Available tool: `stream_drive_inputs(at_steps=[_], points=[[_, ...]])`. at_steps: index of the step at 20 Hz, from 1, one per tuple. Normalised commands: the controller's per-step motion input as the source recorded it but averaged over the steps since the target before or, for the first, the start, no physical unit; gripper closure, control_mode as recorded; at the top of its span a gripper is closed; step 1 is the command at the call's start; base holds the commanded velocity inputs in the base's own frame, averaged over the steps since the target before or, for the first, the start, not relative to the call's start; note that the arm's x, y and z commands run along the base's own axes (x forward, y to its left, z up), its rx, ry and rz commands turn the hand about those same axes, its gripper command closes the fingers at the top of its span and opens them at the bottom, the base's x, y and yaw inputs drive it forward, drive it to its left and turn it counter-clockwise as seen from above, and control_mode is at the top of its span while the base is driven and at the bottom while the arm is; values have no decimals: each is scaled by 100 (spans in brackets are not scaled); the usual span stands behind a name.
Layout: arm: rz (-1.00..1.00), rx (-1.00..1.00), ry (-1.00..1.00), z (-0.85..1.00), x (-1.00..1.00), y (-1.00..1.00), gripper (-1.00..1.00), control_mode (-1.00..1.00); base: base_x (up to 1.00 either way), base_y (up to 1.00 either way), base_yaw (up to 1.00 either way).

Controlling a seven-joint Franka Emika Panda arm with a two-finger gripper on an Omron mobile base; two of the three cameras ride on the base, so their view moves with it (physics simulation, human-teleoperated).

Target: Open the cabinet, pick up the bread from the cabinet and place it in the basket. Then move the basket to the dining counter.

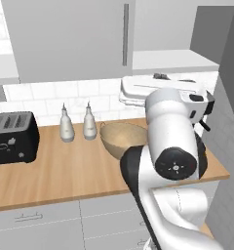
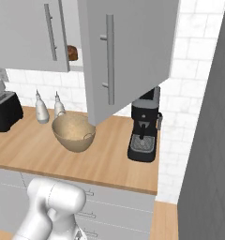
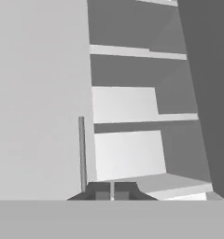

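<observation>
**Right door open, bread on the shelf**

The cabinet [image 2: 128, 42] hangs above the worktop [image 2: 105, 154]. Its right door [image 2: 128, 51] is swung out toward the robot, while the left door [image 2: 30, 33] is shut. In the gap between them, the bread [image 2: 73, 52] sits on the white shelf, a small dark brown lump partly hidden by the left door's edge.

Below on the worktop, the basket [image 2: 73, 132] stands just in front of two bottles [image 2: 41, 110], with the toaster [image 2: 4, 110] off to its left and a coffee machine [image 2: 143, 131] to its right. The dining counter isn't visible.

In the hand view, the gripper [image 3: 112, 192] points up along the shut left door, beside its bar handle [image 3: 81, 149]. The jaws are pressed together and grip nothing.

Likely trouble from here:
- The bread lies tight behind the left door's edge, so a reach from the right could clip that door or the open one.
- The jaws must spread before the reach; closed, they'd just shove the bread deeper.
- The arm's elbow [image 1: 175, 163] hangs near the basket [image 1: 123, 139] and could nudge it while swinging.
</observation>
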Motion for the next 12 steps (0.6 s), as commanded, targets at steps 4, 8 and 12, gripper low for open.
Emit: stream_drive_inputs(at_steps=[4, 8, 12], points=[[0, -1, 0, -1, 72, 1, -100, -100, 0, 0, 0], [0, 0, 0, -7, 61, -1, -100, -100, 0, 0, 0], [1, 0, 0, -7, 53, 0, -100, -100, 0, 0, 0]])
